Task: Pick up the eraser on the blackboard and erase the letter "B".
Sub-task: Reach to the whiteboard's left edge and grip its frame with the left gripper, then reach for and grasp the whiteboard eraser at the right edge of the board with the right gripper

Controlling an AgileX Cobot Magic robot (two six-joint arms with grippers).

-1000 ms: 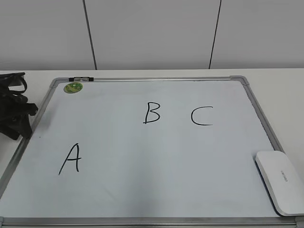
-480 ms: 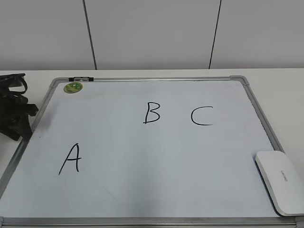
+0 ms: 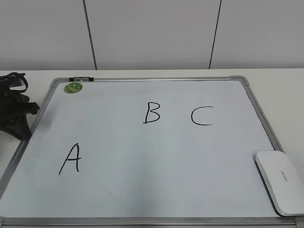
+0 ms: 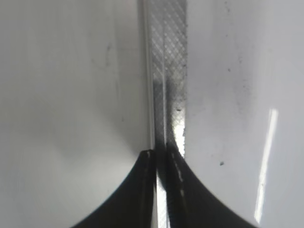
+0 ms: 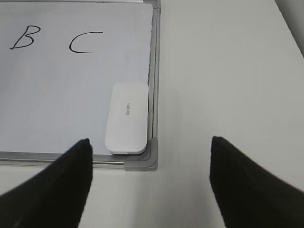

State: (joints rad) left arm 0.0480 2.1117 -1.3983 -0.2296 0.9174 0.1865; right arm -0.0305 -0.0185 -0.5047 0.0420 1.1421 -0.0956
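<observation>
The exterior view is showing the whole blackboard [image 3: 142, 190] lying flat on the white surface [image 3: 285, 85], with the letter "B" [image 3: 152, 113] near its middle, a "C" [image 3: 202, 116] just to its right, an "A" [image 3: 70, 159] toward the near left, and a round green magnet [image 3: 73, 87] at the far left corner. The eraser [image 3: 281, 181] is sitting on the board at its near right corner, partly cut off by the picture's edge. No right arm is appearing in this view; only a dark mass of the left arm [image 3: 14, 107] is showing at the left edge, over the surface just beside the frame.

The right wrist view is supplying what the exterior view lacks: the right gripper [image 5: 149, 183] is hanging with its fingers [image 5: 57, 185] spread wide and released, nothing between them. The eraser [image 5: 127, 118] is lying ahead of the fingers, well apart from them, tucked against the board's right frame and grey corner piece [image 5: 142, 164]. The "B" [image 5: 23, 38] and "C" [image 5: 85, 42] are lying farther off, at upper left.

The left wrist view is showing the left gripper [image 4: 161, 159] with its fingers [image 4: 137, 190] clenched together, empty, directly over the silver frame strip [image 4: 167, 71]. That picture is blurred and close; which side of the frame it is showing is hard to make out.
</observation>
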